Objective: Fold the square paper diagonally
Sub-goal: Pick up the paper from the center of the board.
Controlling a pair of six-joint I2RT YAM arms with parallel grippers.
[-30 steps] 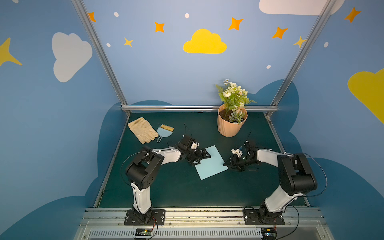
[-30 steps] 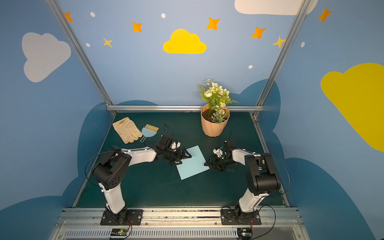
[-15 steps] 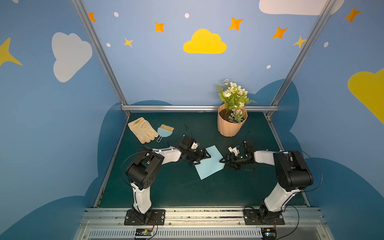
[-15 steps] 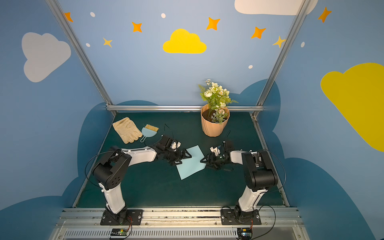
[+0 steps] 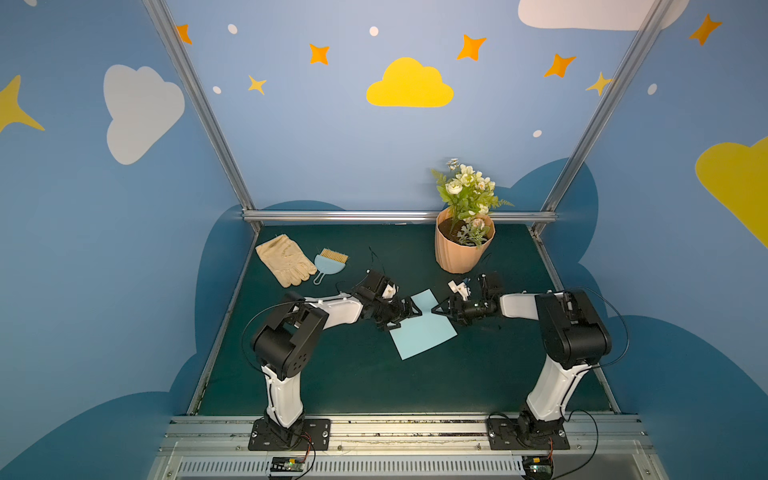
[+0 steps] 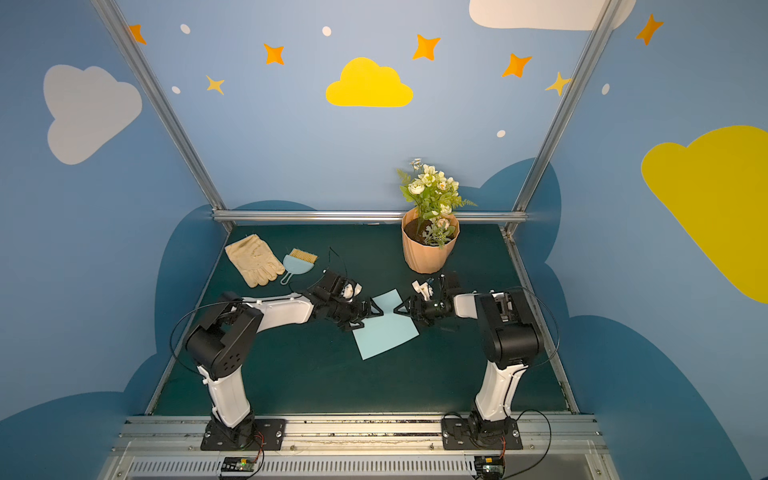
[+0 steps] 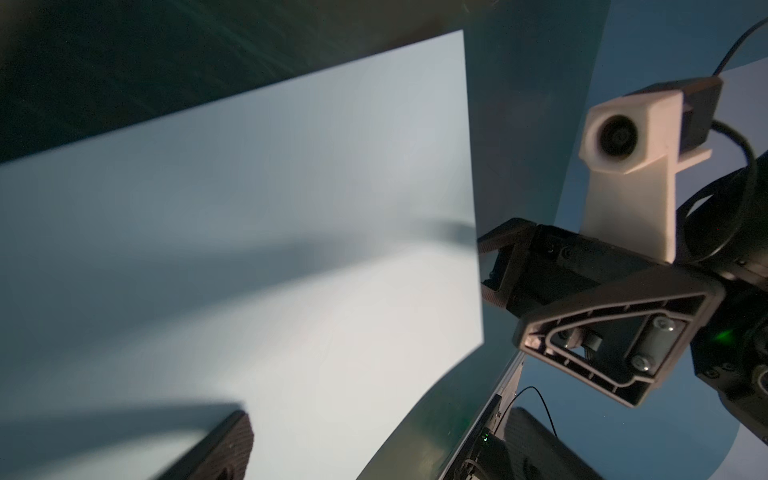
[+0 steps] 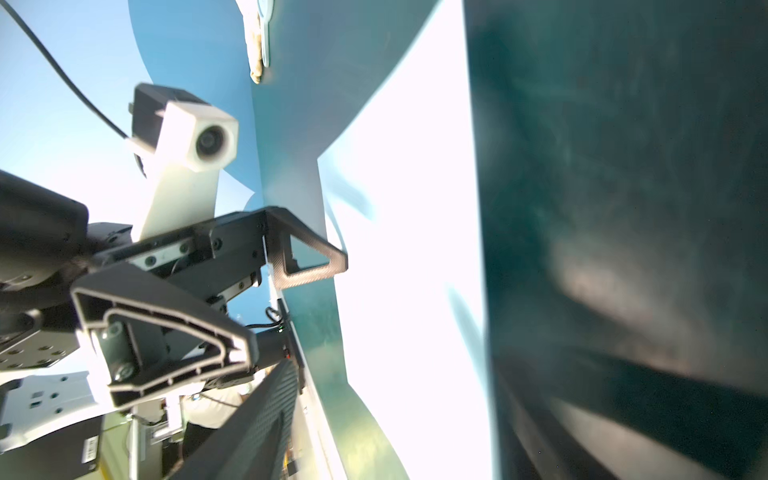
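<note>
I am holding both my pincers low beside the square paper (image 5: 422, 332), which is lying on the dark green mat (image 5: 332, 374) between them, in front of the flower pot (image 5: 461, 253). My left pincer (image 5: 405, 313) is standing spread wide at one edge of the sheet. My right pincer (image 5: 442, 314) is also standing spread, at the opposite edge (neither is pinching the paper). In both top views my fingers are covering these two edges, so I cannot tell if the tips are touching the sheet. In the right wrist view the paper is glaring almost white, and my own finger there is looking blurred. In the left wrist view both of my finger pads (image 7: 224, 449) are showing, cut by the frame. A small white sticker (image 8: 89, 451) is carrying print too small to read.
</note>
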